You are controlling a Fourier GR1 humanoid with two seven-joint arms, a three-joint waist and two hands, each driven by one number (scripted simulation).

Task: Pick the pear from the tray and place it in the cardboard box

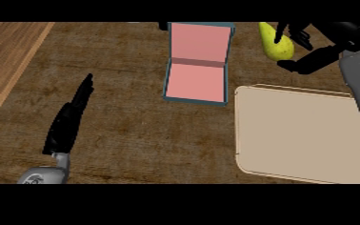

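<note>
1. Counter [126, 114]: I see a dark wood-grain top filling the frame, with a lighter wood strip in the upper left corner.
2. Tray [295, 133]: beige, with rounded corners, in the lower right of the frame. Its right side runs out of the frame. I see nothing lying on the part that shows.
3. Box [197, 83]: top centre, just left of the tray's upper left corner. It lies open, showing two pink panels split by a fold, with a teal rim. I see nothing inside it.
4. Left hand [70, 117]: left of centre, well apart from the box. The fingers are straight and close together, pointing toward the top of the frame, and they hold nothing. The grey forearm [42, 174] enters at the lower left.
5. Right hand [316, 57]: upper right corner. The fingers are curled round the pear, with one finger crossing its upper part and another reaching in from the right at its lower end. I see a piece of the grey forearm at the right edge.
6. Pear [277, 50]: yellow-green, in the upper right of the frame, held in the right hand. It is right of the box and above the tray's upper edge, outside both. I cannot tell its height over the counter.
</note>
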